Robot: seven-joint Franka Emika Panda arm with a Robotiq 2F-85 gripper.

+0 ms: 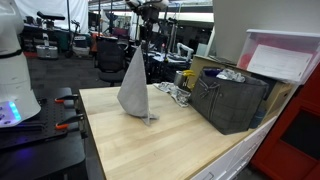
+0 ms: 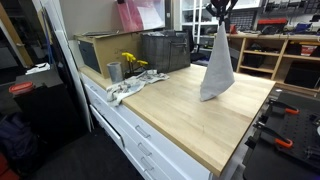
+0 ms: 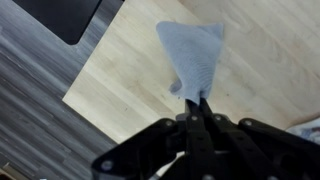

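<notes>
A light grey cloth (image 1: 134, 88) hangs in a long cone from my gripper (image 1: 144, 38), which is shut on its top corner high above the wooden tabletop (image 1: 170, 135). The cloth's bottom edge just reaches the wood. In the other exterior view the cloth (image 2: 217, 68) dangles below the gripper (image 2: 220, 20) near the table's far side. From the wrist view the cloth (image 3: 194, 56) spreads out below the closed fingertips (image 3: 197, 103), with the tabletop (image 3: 120, 80) underneath.
A dark grey crate (image 1: 228, 100) stands at the back of the table with a crumpled rag (image 1: 172, 93) beside it. A metal cup (image 2: 114, 71), yellow flowers (image 2: 132, 62) and a cardboard box (image 2: 97, 50) sit along the edge. Drawers (image 2: 140, 140) front the bench.
</notes>
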